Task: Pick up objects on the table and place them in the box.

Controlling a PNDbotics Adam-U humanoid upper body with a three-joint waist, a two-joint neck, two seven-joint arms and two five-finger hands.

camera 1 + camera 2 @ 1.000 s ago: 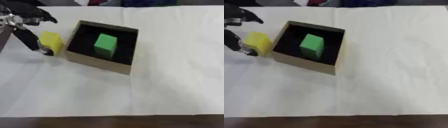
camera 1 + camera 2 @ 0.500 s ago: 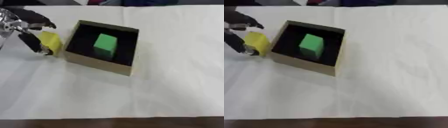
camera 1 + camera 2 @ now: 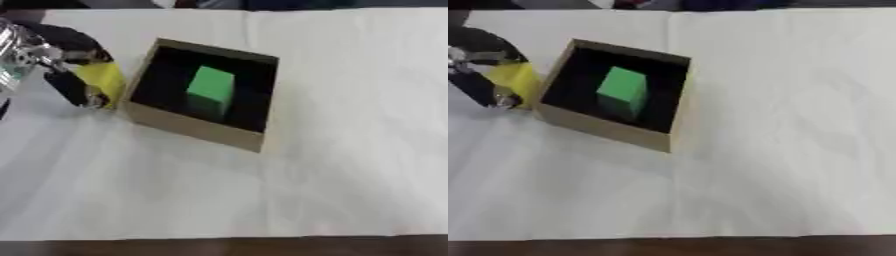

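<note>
A yellow block (image 3: 105,81) stands on the white cloth, right against the left wall of the brown cardboard box (image 3: 192,129). My left hand (image 3: 63,56) is at the block, thumb on its near left side and fingers curled over its far top, so it pinches the block. Inside the box's dark interior stands a green block (image 3: 211,90). My right hand shows in neither view.
The white cloth (image 3: 350,125) covers the table to the right of the box and in front of it. The table's dark front edge (image 3: 224,247) runs along the bottom. Dark shapes lie along the far edge.
My left hand has closed round the yellow block and both have shifted slightly towards the box wall. The green block and box have not moved.
</note>
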